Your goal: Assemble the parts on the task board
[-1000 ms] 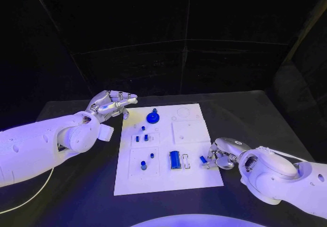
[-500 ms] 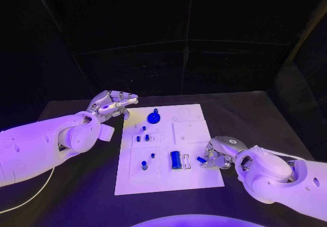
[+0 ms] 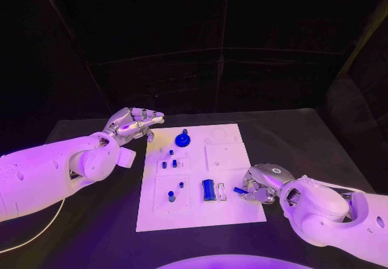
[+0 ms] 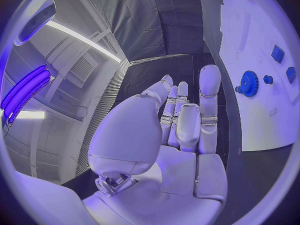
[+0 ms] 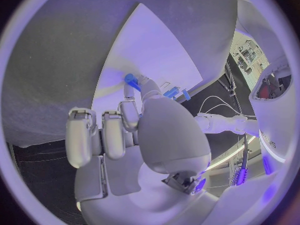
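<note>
Right hand [image 3: 260, 188] at the near right edge of the task board [image 3: 226, 210], pinching a small blue peg [image 3: 240, 190] just above the board, apparently poised for seating it. Left hand [image 3: 133, 123] off the board's far left corner, fingers held out fairly straight, grasping nothing, seemingly parked clear. Seated on the board: blue gear [image 3: 183, 139], blue block [image 3: 208, 189], several small blue parts [image 3: 170, 196].

Dim room, violet light, dark backdrop, wrist views bent at edges

A black table [image 3: 307, 140] carries the white task board [image 3: 230, 162], which lies flat at its middle, its long side running from near to far.
</note>
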